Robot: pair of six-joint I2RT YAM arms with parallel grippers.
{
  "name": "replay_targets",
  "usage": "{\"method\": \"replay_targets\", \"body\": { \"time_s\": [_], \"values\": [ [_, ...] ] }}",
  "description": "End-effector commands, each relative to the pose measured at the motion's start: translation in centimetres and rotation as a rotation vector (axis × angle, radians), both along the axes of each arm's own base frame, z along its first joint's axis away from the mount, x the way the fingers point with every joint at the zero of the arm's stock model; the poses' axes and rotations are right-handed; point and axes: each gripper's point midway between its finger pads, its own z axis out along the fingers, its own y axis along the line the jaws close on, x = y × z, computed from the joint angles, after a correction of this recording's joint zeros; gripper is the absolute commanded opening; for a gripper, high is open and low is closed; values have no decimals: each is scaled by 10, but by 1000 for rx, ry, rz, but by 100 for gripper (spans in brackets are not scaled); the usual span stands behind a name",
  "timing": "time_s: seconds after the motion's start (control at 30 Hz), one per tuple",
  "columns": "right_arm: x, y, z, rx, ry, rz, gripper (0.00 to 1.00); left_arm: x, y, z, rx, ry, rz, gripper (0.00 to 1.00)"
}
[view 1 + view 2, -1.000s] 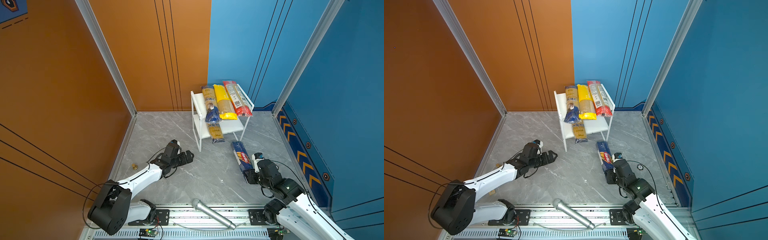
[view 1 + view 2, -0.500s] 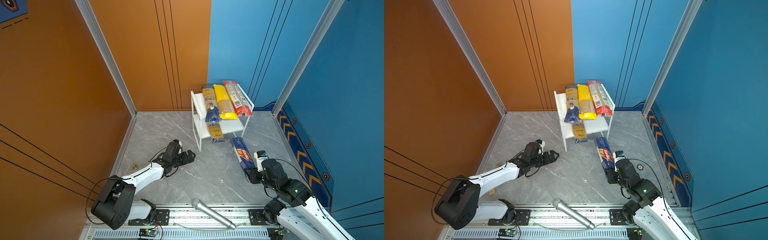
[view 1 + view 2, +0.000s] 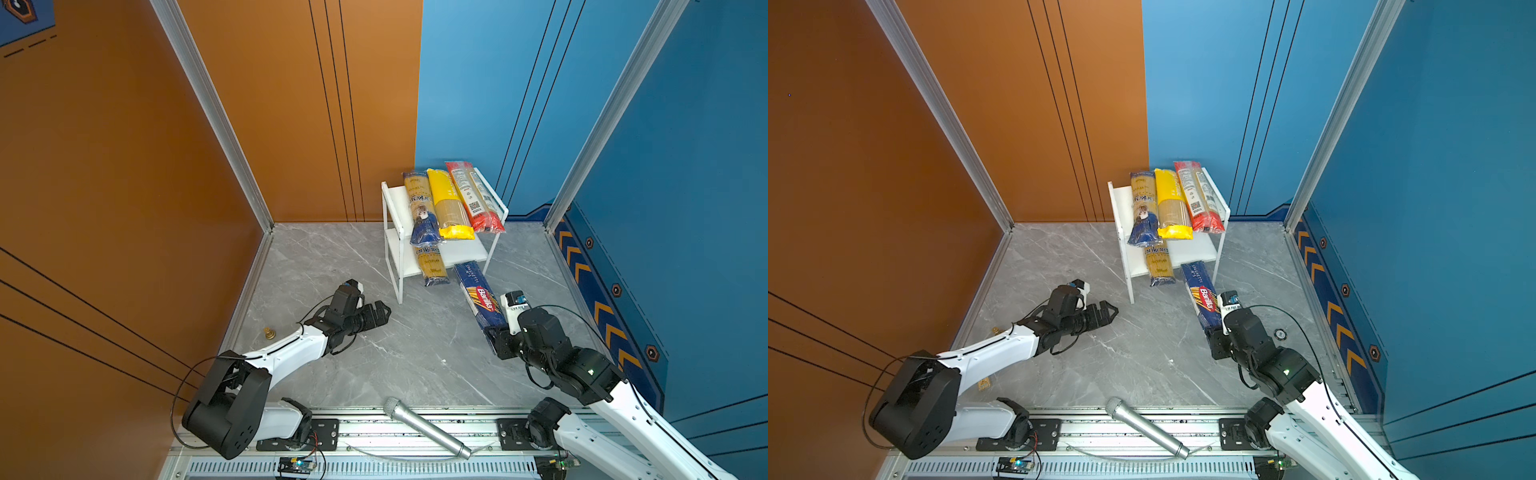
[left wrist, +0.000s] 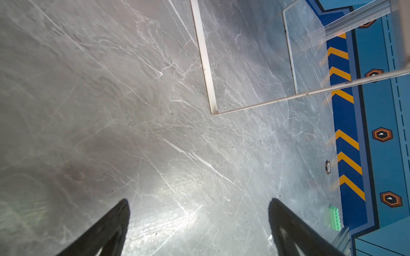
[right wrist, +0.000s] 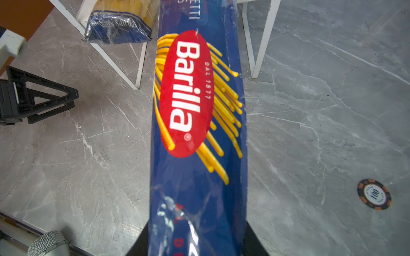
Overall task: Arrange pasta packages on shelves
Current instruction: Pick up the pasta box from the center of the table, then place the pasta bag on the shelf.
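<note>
So we've got a grey marble tabletop [image 3: 415, 353] boxed in by orange and blue walls. The left arm [image 3: 291, 345] reaches low across it toward the rack's near corner leg, and its jaws are spread wide with nothing between them, just bare tabletop in the left wrist view. The right arm [image 3: 582, 370] has its jaws clamped on the near end of the dark blue Barilla bag [image 3: 478, 297], which points away from the arm at the white two-tier rack [image 3: 392, 208] near the back wall.

The bag's far end reaches the front edge of the lower board, just beside the ankara bag [image 3: 430, 264] that lies there and sticks out past the front. We can't tell if the Barilla end actually rests on the board.

Up on the top board three bags lie side by side, touching: another ankara bag [image 3: 419, 208], a yellow bag [image 3: 446, 203] and a red bag [image 3: 473, 195], all overhanging the front.

A silver microphone [image 3: 424, 428] lies across the front rail. A poker chip [image 5: 373, 194] sits on the tabletop near the right arm, and a small green brick [image 4: 335, 218] lies by the blue wall.
</note>
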Motion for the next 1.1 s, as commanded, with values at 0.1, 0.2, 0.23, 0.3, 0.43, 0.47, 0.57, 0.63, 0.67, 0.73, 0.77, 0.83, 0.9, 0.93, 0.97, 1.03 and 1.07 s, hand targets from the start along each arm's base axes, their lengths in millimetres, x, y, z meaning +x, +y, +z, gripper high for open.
{"method": "replay_targets", "body": {
  "time_s": [0.1, 0.2, 0.23, 0.3, 0.43, 0.47, 0.57, 0.63, 0.67, 0.73, 0.77, 0.83, 0.9, 0.93, 0.97, 1.03, 1.07],
  "values": [
    [43, 11, 84, 94, -299, -39, 0, -6, 1, 2, -15, -12, 11, 98],
    [55, 14, 86, 105, -307, -41, 0, -10, 3, 0, -12, -12, 22, 98],
    [60, 16, 87, 111, -307, -38, 0, -10, 3, 1, -14, -17, 26, 98],
    [68, 16, 87, 113, -304, -39, 0, -11, 4, 1, -12, -19, 31, 98],
    [87, 14, 91, 127, -319, -64, 0, -12, 6, 2, -12, -23, 37, 98],
    [92, 13, 92, 137, -322, -69, 0, -12, 5, 3, -13, -25, 37, 98],
    [103, 15, 95, 157, -336, -68, 0, -11, 5, 5, -8, -25, 33, 98],
    [110, 16, 98, 160, -346, -72, 0, -10, 4, 6, -4, -25, 29, 98],
    [114, 16, 100, 165, -351, -73, 0, -10, 4, 7, -3, -26, 27, 98],
    [121, 19, 102, 173, -362, -70, 0, -10, 5, 7, -1, -26, 29, 98],
    [124, 21, 104, 178, -366, -70, 0, -10, 5, 7, 0, -26, 30, 98],
    [131, 24, 105, 185, -372, -72, 0, -11, 6, 6, 2, -25, 33, 98],
    [137, 27, 107, 190, -382, -74, 0, -13, 8, 5, 8, -22, 36, 98],
    [140, 28, 108, 195, -389, -75, 0, -14, 8, 5, 9, -22, 36, 98],
    [142, 29, 109, 198, -395, -77, 0, -14, 9, 6, 11, -23, 38, 98],
    [146, 30, 110, 203, -403, -79, 0, -14, 10, 7, 15, -27, 40, 98],
    [148, 31, 109, 204, -402, -79, 0, -14, 12, 7, 18, -28, 44, 98]
  ]
}}
